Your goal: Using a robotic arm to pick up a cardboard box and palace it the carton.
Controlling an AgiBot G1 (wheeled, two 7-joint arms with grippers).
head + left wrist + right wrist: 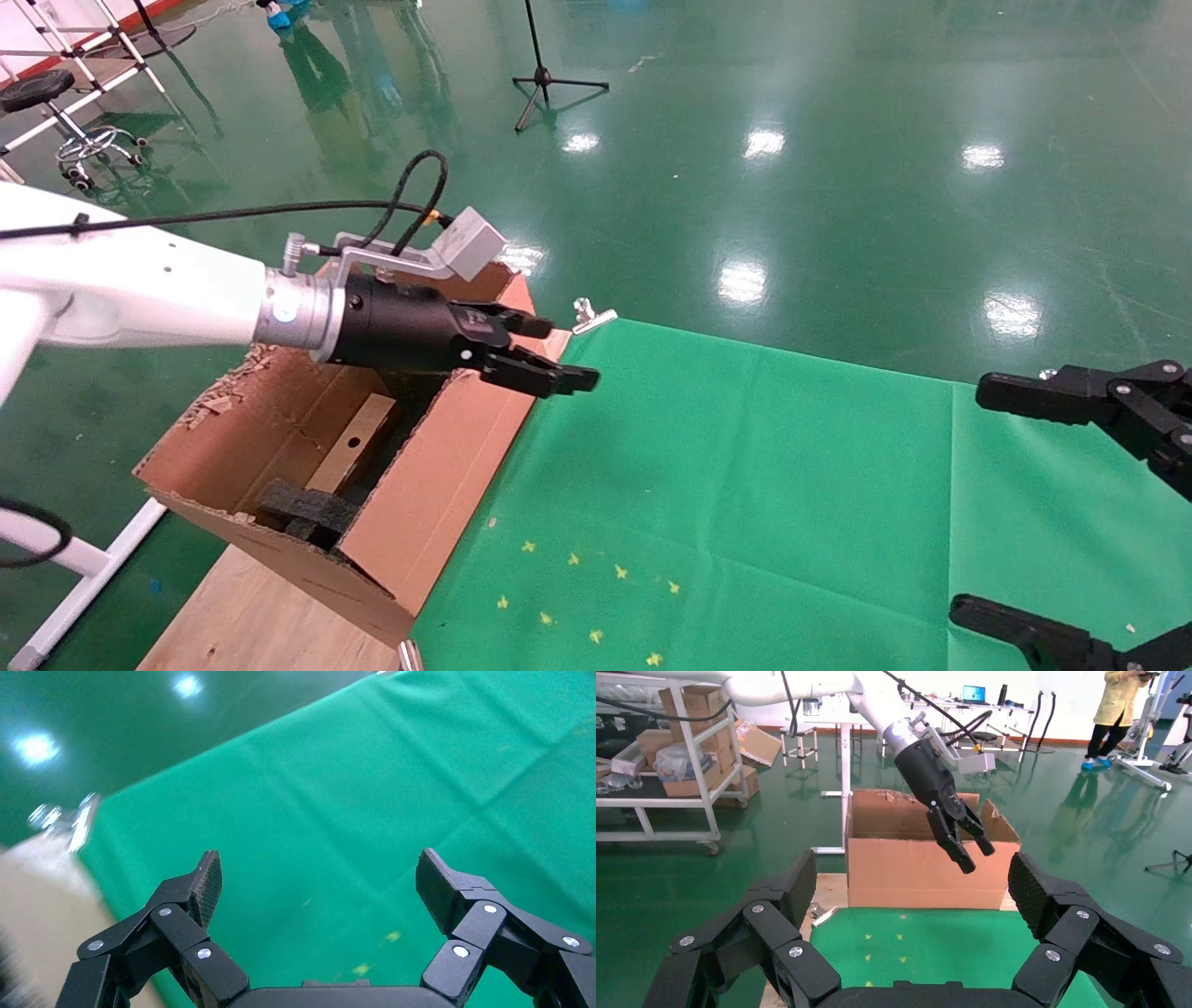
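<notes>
Resting already inside large torn brown corrugated carton (438,485), small taped oblong cardboard box (352,454); white left arm's black gripper (549,359) at carton's 1 o'clock, fingers (205,885) wide, empty. Right gripper (1071,503) parked, fingers spread, empty. Placement looks done.

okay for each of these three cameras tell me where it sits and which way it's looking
Head: on the head, looking down at the green cloth and carton; left gripper and right gripper show.
Left wrist: faces the cloth past its open fingers.
Right wrist: faces the carton, its own fingers in front.
Shared: carton, left gripper.
</notes>
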